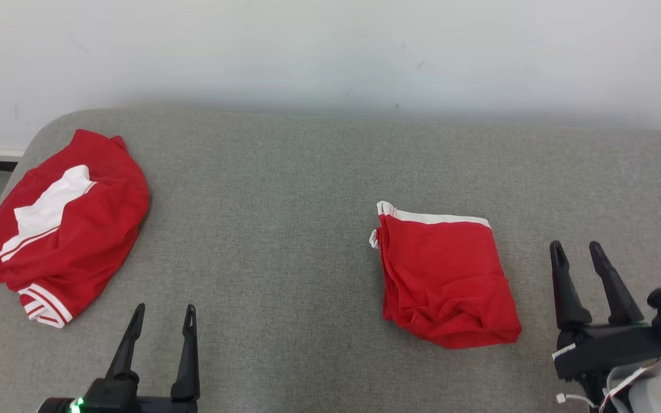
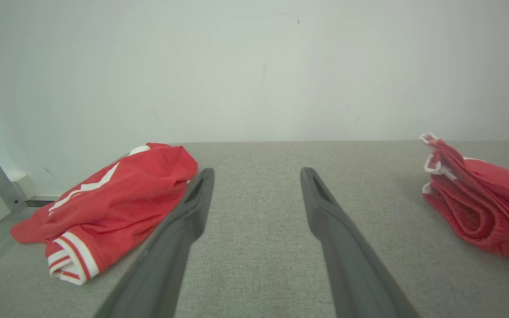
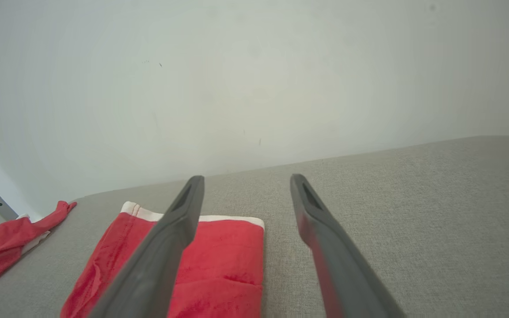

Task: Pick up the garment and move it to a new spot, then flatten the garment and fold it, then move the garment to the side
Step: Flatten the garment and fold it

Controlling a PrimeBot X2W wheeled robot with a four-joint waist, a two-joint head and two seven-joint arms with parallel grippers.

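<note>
Your right gripper (image 1: 576, 246) has its two fingers spread apart with nothing between them, and it hangs over the grey padded surface (image 1: 284, 229) without touching any cloth. The folded red garment (image 1: 445, 275) lies just to the left of that gripper, near it but apart. In the right wrist view it sits beneath and to the left of the left finger, whose dark length crosses over the red cloth. The garment is a rough rectangle. Its long axis runs away from you and leans a little, so the near end sits closer to the right gripper than the far end does. The white band marks the far short edge, pointing toward the pale wall (image 1: 330, 51). The near edge is rumpled, and the stacked folds show along the side facing away from the right gripper. Your left gripper (image 1: 165, 308) also stands with its fingers apart and empty, well to the left of the folded garment. A second, crumpled red garment (image 1: 72, 229) with white panels lies ahead of it and to its left.
</note>
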